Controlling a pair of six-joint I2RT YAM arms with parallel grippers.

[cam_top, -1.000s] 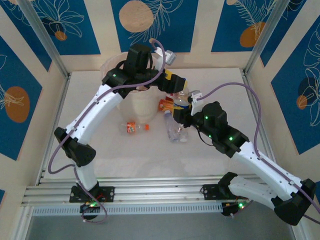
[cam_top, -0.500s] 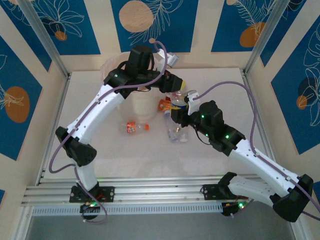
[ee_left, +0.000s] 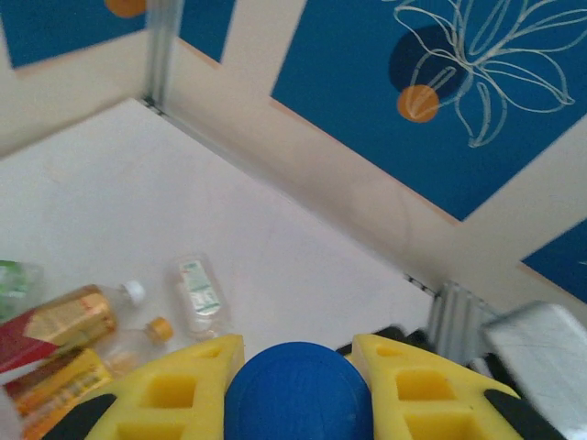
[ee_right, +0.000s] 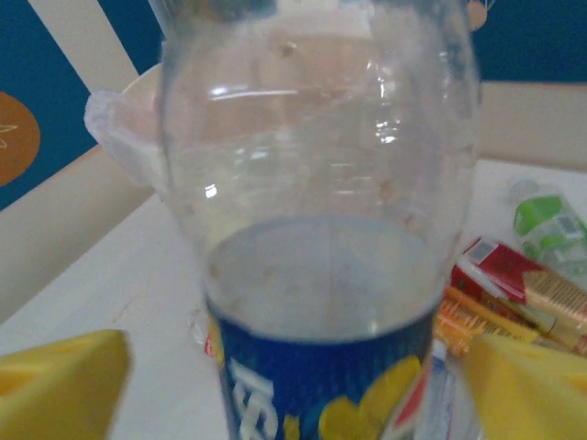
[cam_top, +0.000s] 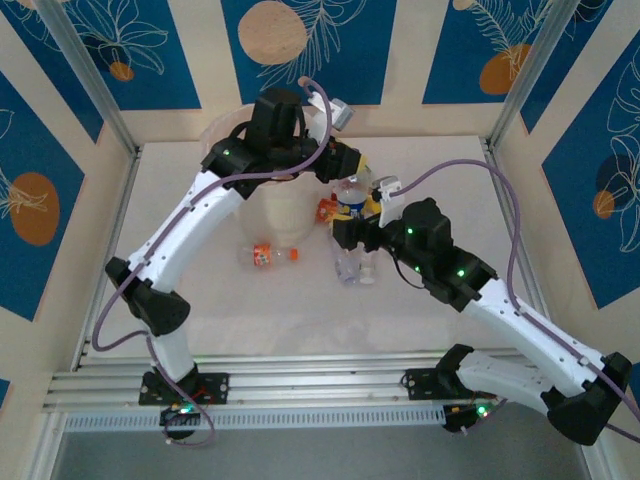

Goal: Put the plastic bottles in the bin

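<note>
The step in hand is carrying one bottle to the bin, and it looks mid-transfer between the two arms. A clear bottle with a blue-and-yellow label (ee_right: pixel 316 183) stands upright just right of the bin (cam_top: pixel 283 210), in the space where the two grippers meet. The left gripper (ee_left: pixel 298 350) has its yellow fingers pressed against either side of a blue cap (ee_left: pixel 298 399), which I judge to be this bottle's top, though no view shows the join plainly. The right gripper (ee_right: pixel 295 356) is spread wide, with the bottle's labelled body between its pads and a gap showing on each side, so it grips nothing. Whether the bottle's base rests on the table (cam_top: pixel 450 180) I cannot tell. More bottles wait on the table: an orange bottle (cam_top: pixel 265 254), a crushed clear bottle (cam_top: pixel 350 268) and red-and-orange bottles (ee_right: pixel 514 284) near a green-labelled bottle (ee_right: pixel 546 220). The next move probably calls for one clear owner. Either the right pads close on the body before the left lets go, or the right backs away. Then the bottle must rise above the rim, travel left over the liner and be released.
</note>
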